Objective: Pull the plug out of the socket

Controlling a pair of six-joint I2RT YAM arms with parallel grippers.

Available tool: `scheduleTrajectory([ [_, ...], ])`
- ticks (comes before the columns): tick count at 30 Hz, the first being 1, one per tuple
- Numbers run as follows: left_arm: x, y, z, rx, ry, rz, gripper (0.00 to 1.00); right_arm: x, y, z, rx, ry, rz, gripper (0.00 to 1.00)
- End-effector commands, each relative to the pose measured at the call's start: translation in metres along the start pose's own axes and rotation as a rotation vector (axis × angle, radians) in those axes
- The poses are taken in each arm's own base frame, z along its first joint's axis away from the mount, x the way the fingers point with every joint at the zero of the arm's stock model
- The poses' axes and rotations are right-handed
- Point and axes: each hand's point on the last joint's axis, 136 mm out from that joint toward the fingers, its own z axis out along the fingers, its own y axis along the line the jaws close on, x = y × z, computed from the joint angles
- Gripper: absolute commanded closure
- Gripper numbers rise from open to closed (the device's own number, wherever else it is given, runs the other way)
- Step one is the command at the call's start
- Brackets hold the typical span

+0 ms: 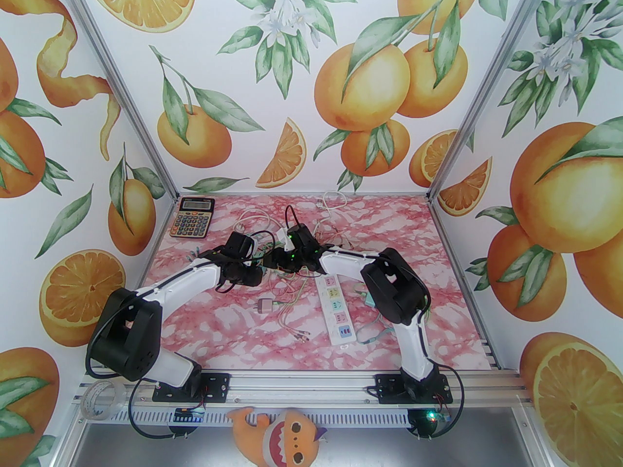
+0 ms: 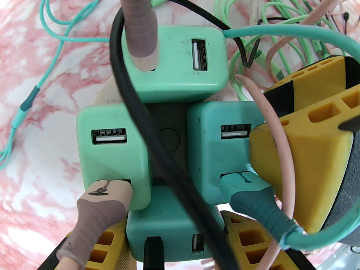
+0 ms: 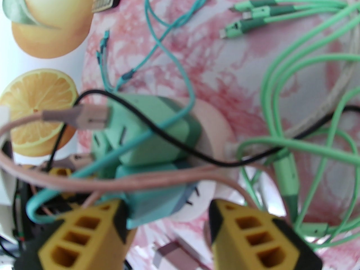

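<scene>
A round white socket (image 2: 104,94) lies on the pink marble table with several mint-green USB charger plugs stuck in it and cables running from them. In the left wrist view, my left gripper (image 2: 174,235) has a yellow finger against each side of the nearest green plug (image 2: 168,221) and is shut on it. My right gripper (image 3: 168,215) straddles a teal plug (image 3: 157,201). Its left finger touches that plug, while its right finger (image 3: 253,235) stands off over the socket's disc (image 3: 222,128). One right finger (image 2: 298,162) also rests beside the right-hand plug (image 2: 216,156).
A white power strip (image 1: 336,309) lies under the right arm. A loose grey adapter (image 1: 265,305) sits in front of the grippers, and a calculator (image 1: 192,217) at the back left. Green, pink and black cables (image 3: 295,74) tangle around the socket. The arms meet mid-table.
</scene>
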Motion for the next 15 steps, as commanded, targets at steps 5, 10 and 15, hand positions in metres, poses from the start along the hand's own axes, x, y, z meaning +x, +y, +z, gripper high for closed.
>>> scheduleTrajectory([
  [5, -0.0206, -0.0223, -0.0109, 0.141, -0.064, -0.072, 0.60, 0.0452, -0.0667, 0.0007, 0.252, 0.116, 0.050, 0.49],
  [10, -0.0230, -0.0243, -0.0116, 0.158, -0.066, -0.101, 0.62, 0.0429, -0.0633, -0.0002, 0.248, 0.115, 0.057, 0.50],
  [15, -0.0196, -0.0252, -0.0101, 0.060, -0.055, -0.029, 0.63, 0.0408, -0.0602, -0.0003, 0.252, 0.112, 0.052, 0.50],
])
